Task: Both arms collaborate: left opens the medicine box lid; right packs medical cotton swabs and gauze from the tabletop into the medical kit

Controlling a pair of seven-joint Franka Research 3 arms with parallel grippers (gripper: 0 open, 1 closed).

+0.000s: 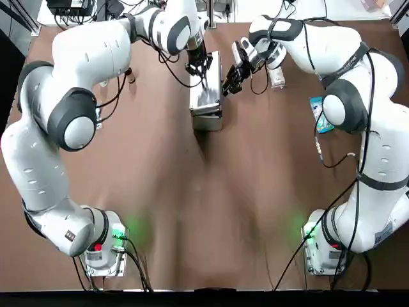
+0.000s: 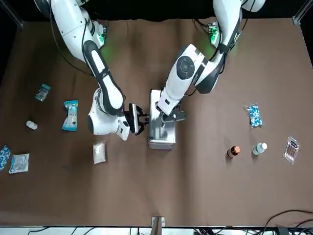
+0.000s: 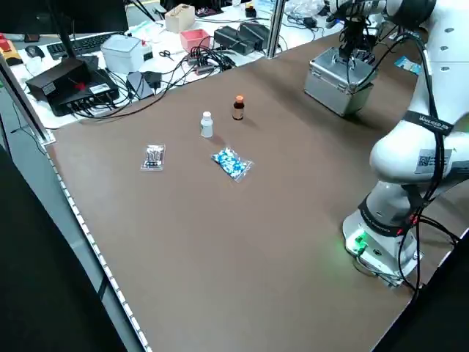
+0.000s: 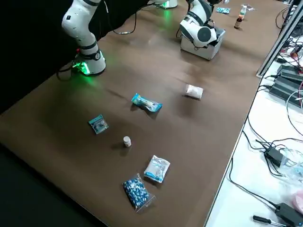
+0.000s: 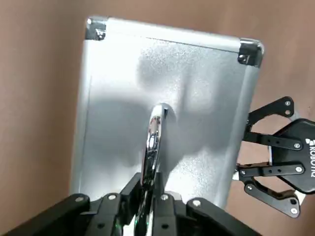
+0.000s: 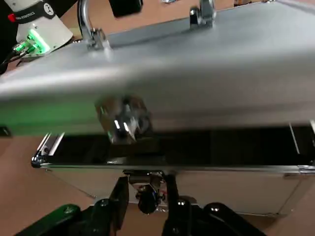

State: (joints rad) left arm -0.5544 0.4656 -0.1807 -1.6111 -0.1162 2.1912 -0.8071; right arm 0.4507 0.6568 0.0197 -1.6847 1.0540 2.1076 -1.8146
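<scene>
Two grippers work at the case; from the robot's left, the left gripper (image 5: 149,186) has its fingers closed around the handle (image 5: 152,142) of the lid (image 5: 197,98). The medical kit (image 2: 162,134) shows a dark gap beneath the lid, so opening seems in hand. At its front, the right gripper (image 6: 145,189) holds its fingers narrowly parted astride a latch (image 6: 146,184). Farther right lie the gauze (image 2: 99,152) and blue swab packet (image 2: 71,115), unpacked. Next, the left should raise the lid fully while the right holds the case steady.
</scene>
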